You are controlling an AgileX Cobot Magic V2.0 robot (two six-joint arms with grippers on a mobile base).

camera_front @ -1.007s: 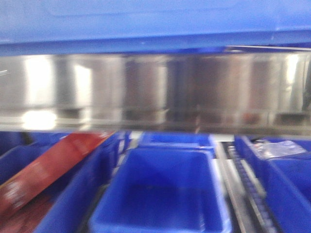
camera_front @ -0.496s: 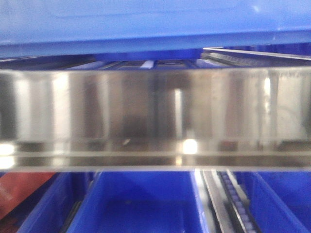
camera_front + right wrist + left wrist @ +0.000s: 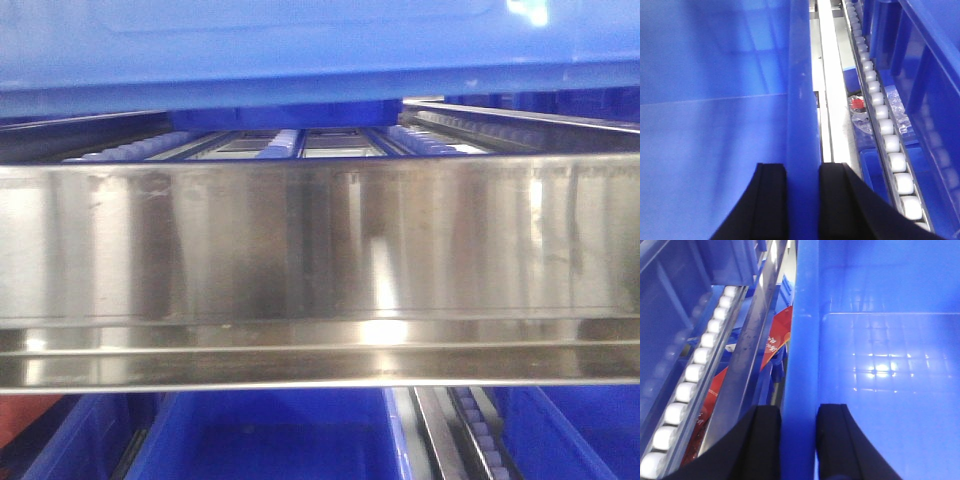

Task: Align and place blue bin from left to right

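So far left gripper (image 3: 799, 412) & right gripper (image 3: 802, 170) each clamp a wall of the blue bin (image 3: 300, 40), held above steel rail (image 3: 320, 250); placing/aligning not yet done.

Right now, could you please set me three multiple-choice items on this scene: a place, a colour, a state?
1. On the blue bin, the left gripper's fingers sit: A. both inside B. astride its wall C. both outside
2. The rollers beside the right gripper are: A. white B. black C. red
3. The bin's visible inside is: A. piled with packets B. bare C. lidded
Answers: 1 B, the wall runs between the fingers; 2 A, pale cylinders in the right wrist view; 3 B, only glossy floor shows.
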